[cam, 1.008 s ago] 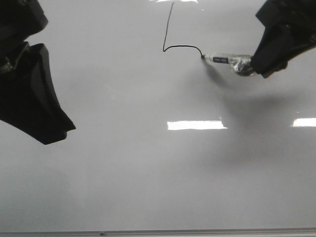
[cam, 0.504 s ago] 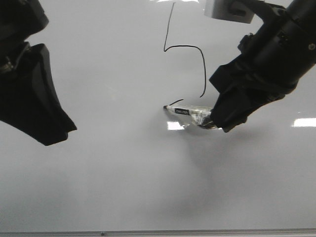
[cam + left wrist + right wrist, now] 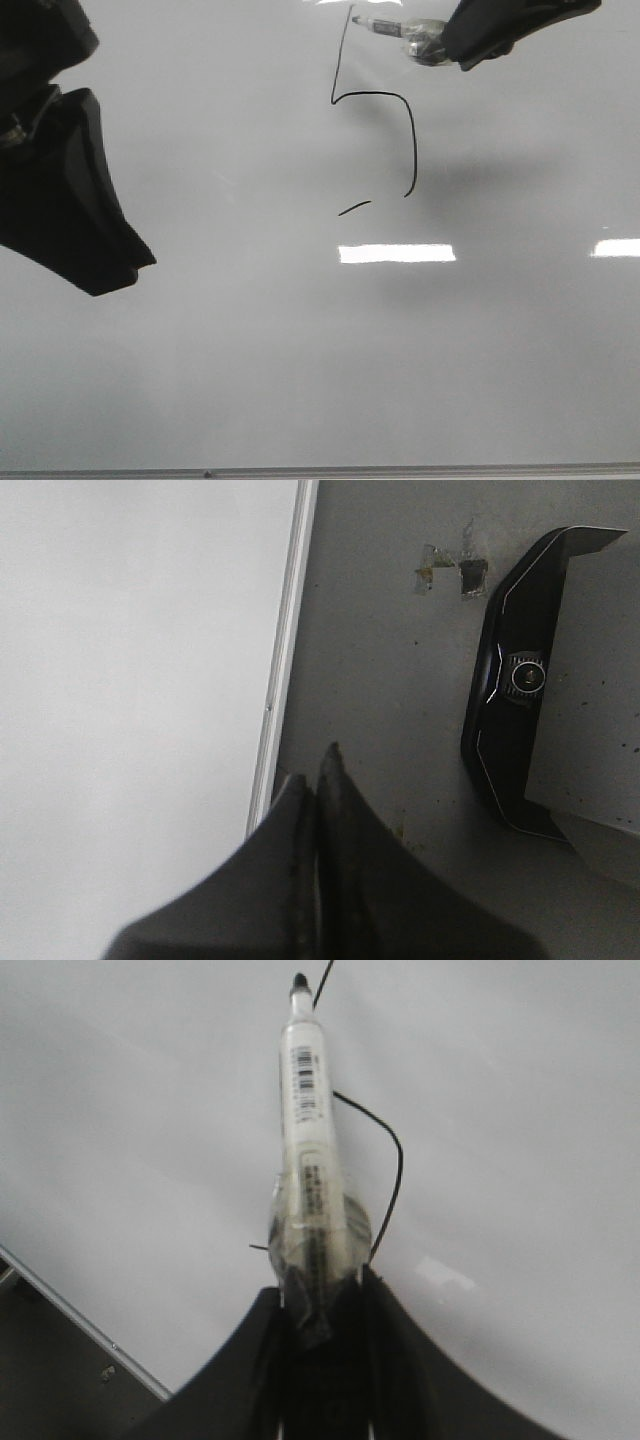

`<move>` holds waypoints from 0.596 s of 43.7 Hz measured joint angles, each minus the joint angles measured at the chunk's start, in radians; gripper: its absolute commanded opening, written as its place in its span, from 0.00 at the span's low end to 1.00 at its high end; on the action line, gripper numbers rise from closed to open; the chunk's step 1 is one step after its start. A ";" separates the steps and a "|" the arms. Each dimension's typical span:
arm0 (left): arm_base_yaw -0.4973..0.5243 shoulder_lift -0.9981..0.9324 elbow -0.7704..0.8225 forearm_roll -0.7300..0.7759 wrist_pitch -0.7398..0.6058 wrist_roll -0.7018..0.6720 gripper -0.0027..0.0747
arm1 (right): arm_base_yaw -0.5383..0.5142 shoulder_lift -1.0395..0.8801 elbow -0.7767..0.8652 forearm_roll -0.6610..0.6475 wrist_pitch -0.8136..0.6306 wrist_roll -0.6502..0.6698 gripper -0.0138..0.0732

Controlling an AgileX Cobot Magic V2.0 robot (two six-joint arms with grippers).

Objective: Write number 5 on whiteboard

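Observation:
The whiteboard [image 3: 240, 350] fills the front view. On it stands the number 5 [image 3: 412, 150] in thin black line: a slanted stem, a rounded belly and a short detached tail dash [image 3: 355, 208]. There is no top bar. My right gripper [image 3: 460, 40] is shut on a clear-bodied marker [image 3: 400, 27], whose black tip is at the top of the stem. In the right wrist view the marker [image 3: 308, 1140] sticks out from that gripper [image 3: 320, 1285] over the belly line [image 3: 397, 1170]. My left gripper [image 3: 315, 765] is shut and empty at the board's left side [image 3: 90, 230].
The board's thin metal frame [image 3: 285, 660] runs beside the left fingers, with grey table and a black device [image 3: 515, 680] beyond it. The frame's near edge [image 3: 320, 470] lies along the bottom. Bright glare patches [image 3: 397, 253] sit below the figure.
The right gripper drew the belly downward and the tail dash, then carried the marker up to the top of the stem. The left arm stayed still.

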 measured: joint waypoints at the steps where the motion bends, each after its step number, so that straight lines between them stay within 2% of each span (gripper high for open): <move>1: 0.000 0.000 0.000 0.000 0.000 0.000 0.01 | 0.000 0.013 -0.013 0.000 0.002 0.000 0.09; 26: 0.000 0.000 0.000 0.000 0.002 0.000 0.01 | 0.000 0.123 -0.068 0.000 0.017 0.000 0.09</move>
